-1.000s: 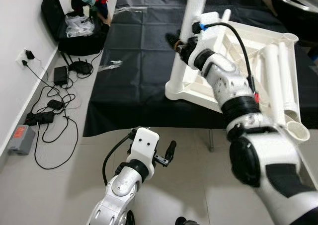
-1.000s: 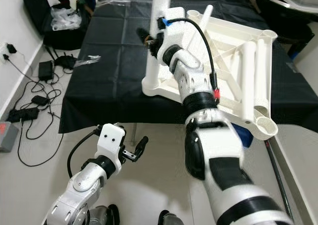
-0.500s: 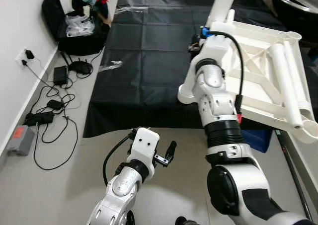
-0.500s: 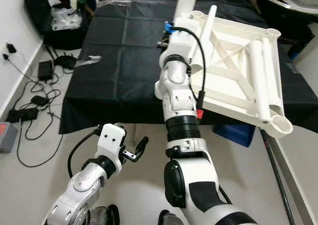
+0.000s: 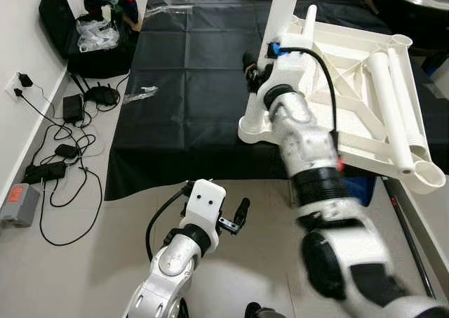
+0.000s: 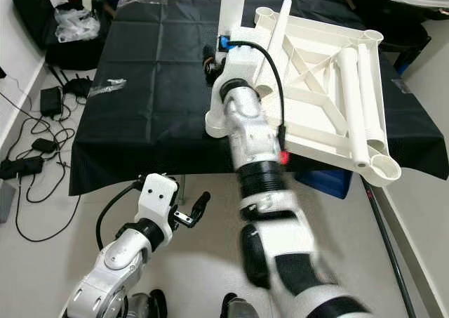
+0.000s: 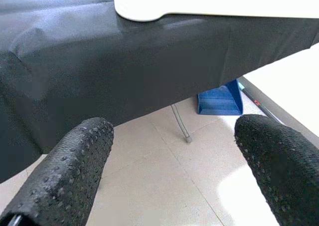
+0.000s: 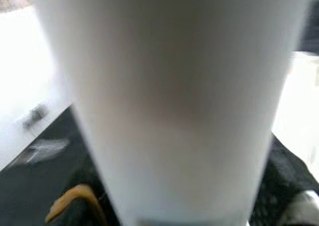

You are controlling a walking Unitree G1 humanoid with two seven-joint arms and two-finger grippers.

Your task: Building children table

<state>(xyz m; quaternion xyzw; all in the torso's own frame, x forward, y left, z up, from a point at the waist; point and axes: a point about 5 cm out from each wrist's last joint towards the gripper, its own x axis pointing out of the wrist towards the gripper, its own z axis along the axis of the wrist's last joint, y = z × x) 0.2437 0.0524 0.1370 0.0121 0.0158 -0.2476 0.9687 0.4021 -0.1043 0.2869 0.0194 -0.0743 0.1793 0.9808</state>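
The white children's table top lies upside down on the black cloth. One white leg stands upright in its near left corner socket. My right gripper is shut around that leg just above the socket, and the leg shows very close in the right wrist view. Two loose white legs lie on the underside along its right edge. My left gripper hangs low over the floor in front of the table, open, its fingers wide apart with nothing between them.
The black-covered table has a plastic wrapper on its left part. Cables and power adapters lie on the floor at left, with a black bag of clothes behind them. A blue dustpan sits under the table.
The right arm had swung the leg and table top to the right, then tilted only the leg back left. The left arm has not moved. The camera shifted slightly.
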